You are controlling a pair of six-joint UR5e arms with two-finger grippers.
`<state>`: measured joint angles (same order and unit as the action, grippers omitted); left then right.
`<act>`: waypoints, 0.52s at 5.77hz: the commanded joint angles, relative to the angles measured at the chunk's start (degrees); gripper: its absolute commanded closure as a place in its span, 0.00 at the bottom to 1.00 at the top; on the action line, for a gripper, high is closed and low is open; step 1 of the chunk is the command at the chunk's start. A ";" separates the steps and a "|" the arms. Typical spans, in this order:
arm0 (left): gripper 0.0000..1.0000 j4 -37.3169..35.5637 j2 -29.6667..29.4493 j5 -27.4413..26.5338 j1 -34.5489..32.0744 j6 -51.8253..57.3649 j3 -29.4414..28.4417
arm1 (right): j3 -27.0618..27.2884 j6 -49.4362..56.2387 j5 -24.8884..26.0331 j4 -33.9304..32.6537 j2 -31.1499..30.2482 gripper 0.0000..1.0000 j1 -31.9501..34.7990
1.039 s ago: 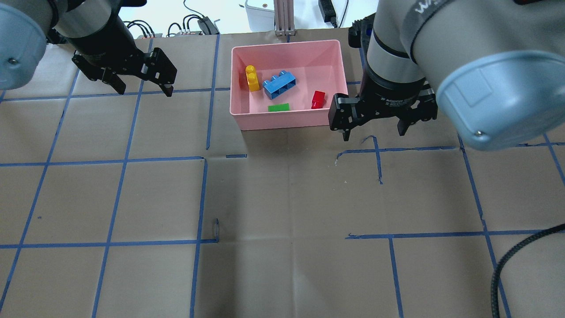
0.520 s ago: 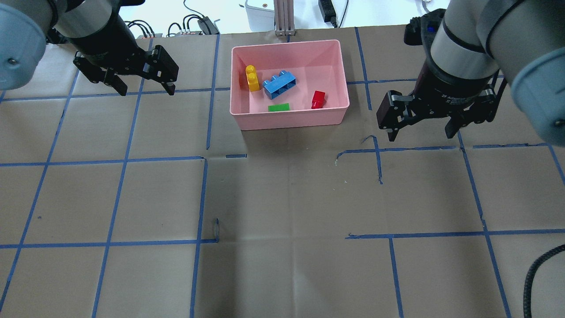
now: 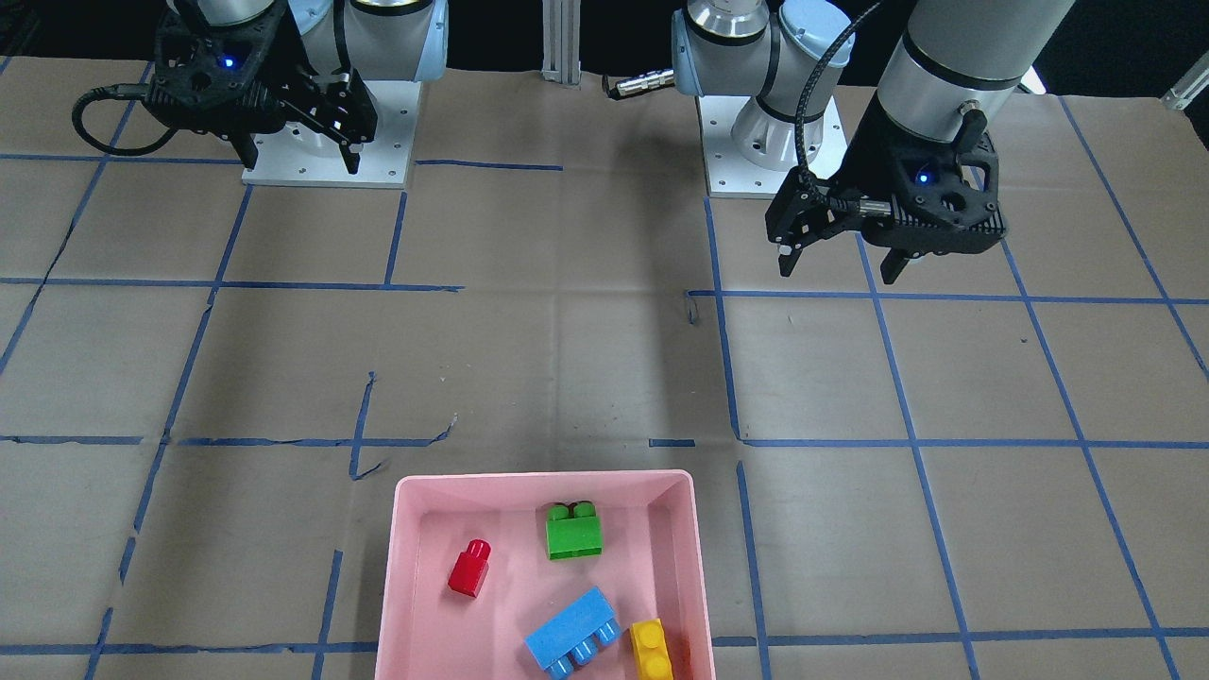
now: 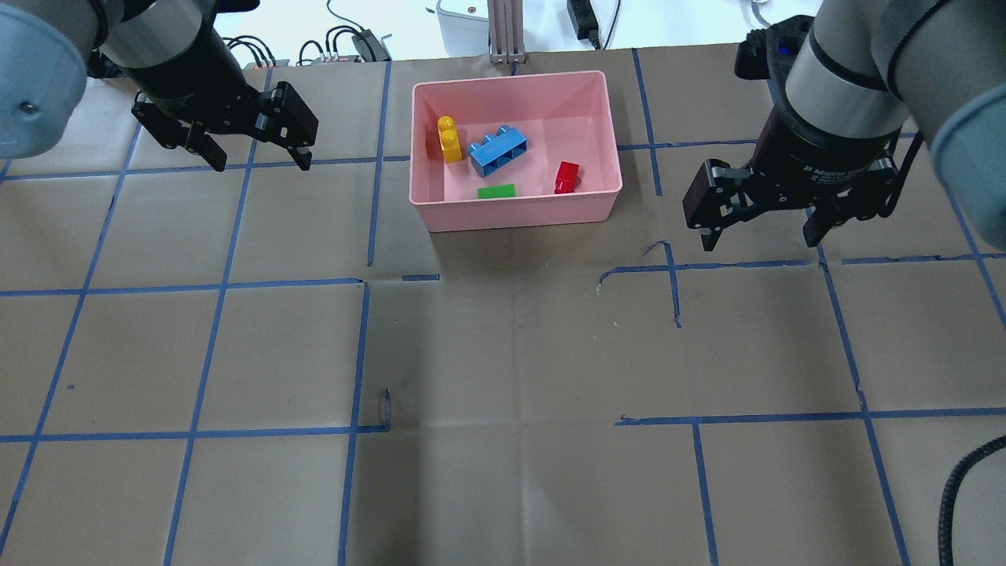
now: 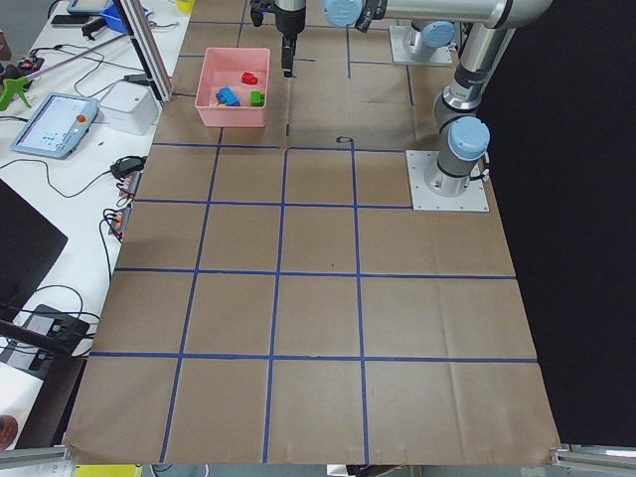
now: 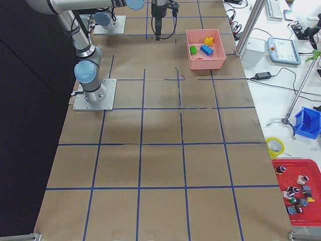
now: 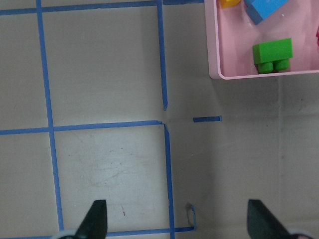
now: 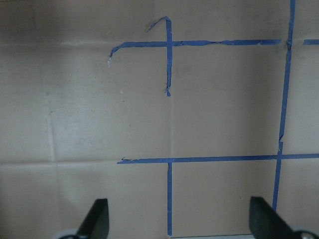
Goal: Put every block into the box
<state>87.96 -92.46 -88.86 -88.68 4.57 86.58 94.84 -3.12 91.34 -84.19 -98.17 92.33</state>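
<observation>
The pink box [image 4: 515, 216] stands at the table's far middle. In it lie the yellow block [image 4: 449, 140], the blue block [image 4: 498, 152], the green block [image 4: 496, 191] and the red block [image 4: 566, 177]. The front view shows the box [image 3: 401, 567] with the green [image 3: 574, 534], red [image 3: 469, 569], blue [image 3: 570, 633] and yellow [image 3: 652, 650] blocks inside. My left gripper [image 4: 259, 157] is open and empty, left of the box. My right gripper [image 4: 761, 242] is open and empty, right of the box. The left wrist view shows the box corner [image 7: 215, 50] and green block [image 7: 272, 55].
Brown paper with a blue tape grid covers the table. A white device [image 4: 464, 23], an aluminium post [image 4: 507, 31] and cables lie past the far edge. The two arm bases [image 3: 326, 170] [image 3: 756, 179] stand on the robot's side.
My right gripper has moved right, from the box's front right corner to well clear of it, still open. The left gripper has barely shifted. The blocks have not moved.
</observation>
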 commanded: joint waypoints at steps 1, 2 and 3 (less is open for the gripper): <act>0.00 -0.06 0.00 -0.09 0.00 0.00 -0.01 | 0.08 0.04 -0.19 0.08 0.00 0.00 0.13; 0.00 -0.06 0.00 -0.09 0.00 0.17 0.08 | 0.43 0.13 -0.28 -0.01 0.00 0.00 0.13; 0.00 -0.06 0.35 -0.09 0.00 0.18 -0.01 | 0.43 0.21 -0.20 -0.45 0.00 0.00 0.13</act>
<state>87.89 -92.34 -88.94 -88.68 4.70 86.61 95.19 -2.98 91.12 -84.32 -98.17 92.45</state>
